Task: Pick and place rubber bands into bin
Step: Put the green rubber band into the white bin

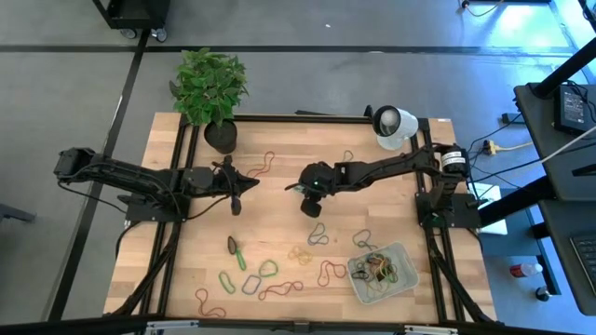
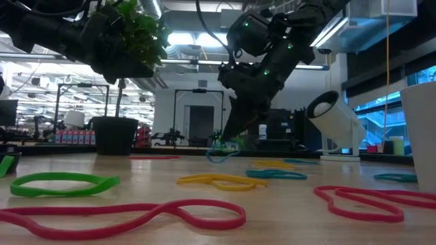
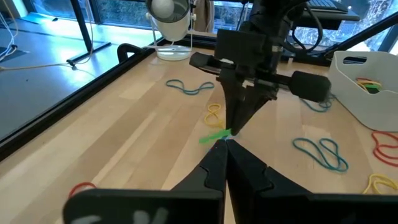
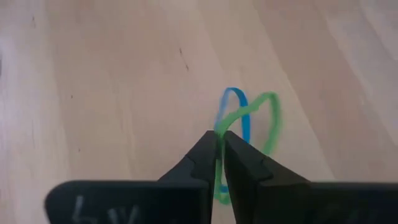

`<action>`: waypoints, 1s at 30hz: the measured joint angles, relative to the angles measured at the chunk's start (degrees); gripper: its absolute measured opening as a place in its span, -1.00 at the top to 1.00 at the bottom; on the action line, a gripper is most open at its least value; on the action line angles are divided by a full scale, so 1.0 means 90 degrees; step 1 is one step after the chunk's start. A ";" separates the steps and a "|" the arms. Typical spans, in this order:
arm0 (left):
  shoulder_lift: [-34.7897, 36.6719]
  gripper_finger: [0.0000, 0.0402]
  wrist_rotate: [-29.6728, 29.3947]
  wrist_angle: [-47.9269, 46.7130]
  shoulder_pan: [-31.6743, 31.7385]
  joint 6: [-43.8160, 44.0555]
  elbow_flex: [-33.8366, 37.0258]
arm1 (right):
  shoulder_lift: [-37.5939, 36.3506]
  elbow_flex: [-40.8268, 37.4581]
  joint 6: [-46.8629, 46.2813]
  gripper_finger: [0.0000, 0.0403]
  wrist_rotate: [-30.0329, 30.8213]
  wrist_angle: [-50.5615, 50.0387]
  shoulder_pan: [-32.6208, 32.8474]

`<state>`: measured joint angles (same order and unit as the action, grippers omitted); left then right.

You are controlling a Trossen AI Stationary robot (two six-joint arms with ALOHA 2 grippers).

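Observation:
My right gripper point(image 1: 310, 207) point(image 4: 220, 140) is over the middle of the table, shut on a green rubber band point(image 4: 270, 123) and a blue rubber band point(image 4: 239, 111). My left gripper point(image 1: 237, 199) point(image 3: 225, 148) hovers just left of it with its fingers shut, holding nothing. The left wrist view shows the green band point(image 3: 214, 135) at the right gripper's tips. The bin point(image 1: 402, 252) point(image 3: 367, 93) sits by the table's near right corner with several bands inside. Loose bands point(image 1: 268, 270) in green, red, yellow and teal lie flat across the near half of the table. My right gripper pinches the green band point(image 4: 222, 163) and the blue band point(image 4: 219, 124) together between its two fingertips, coming from above and pointing down. Both loops hang below the fingertips point(image 2: 221, 154), close to the tabletop. Whether their lower ends touch the wood, I cannot tell.
A black plant pot point(image 1: 221, 136) stands at the far left of the table. A white round camera-like device point(image 1: 394, 126) stands at the far right. Red and green bands point(image 2: 122, 214) lie close to the near edge. A couple of loose bands lie between the two grippers and the far edge.

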<state>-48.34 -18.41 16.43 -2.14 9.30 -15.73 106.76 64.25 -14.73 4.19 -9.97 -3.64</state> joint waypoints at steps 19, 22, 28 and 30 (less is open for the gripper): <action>0.0002 0.99 0.0001 -0.0042 0.0000 0.0000 0.0000 | 0.0709 0.0007 -0.0107 0.93 0.0256 0.0209 -0.0104; 0.0002 0.99 0.0002 -0.0039 -0.0002 0.0000 0.0005 | 0.0709 0.0007 0.0038 0.97 0.0342 0.0235 -0.0119; 0.0002 0.97 0.0002 -0.0075 -0.0001 0.0002 0.0017 | 0.0693 0.0003 0.0028 0.98 0.0342 0.0235 -0.0119; 0.0002 0.98 0.0001 -0.0071 -0.0001 0.0002 0.0019 | 0.0639 -0.0005 0.0028 0.98 0.0340 0.0192 -0.0119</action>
<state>-48.31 -18.40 15.79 -2.14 9.32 -15.55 112.51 64.20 -14.48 7.25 -8.25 -4.71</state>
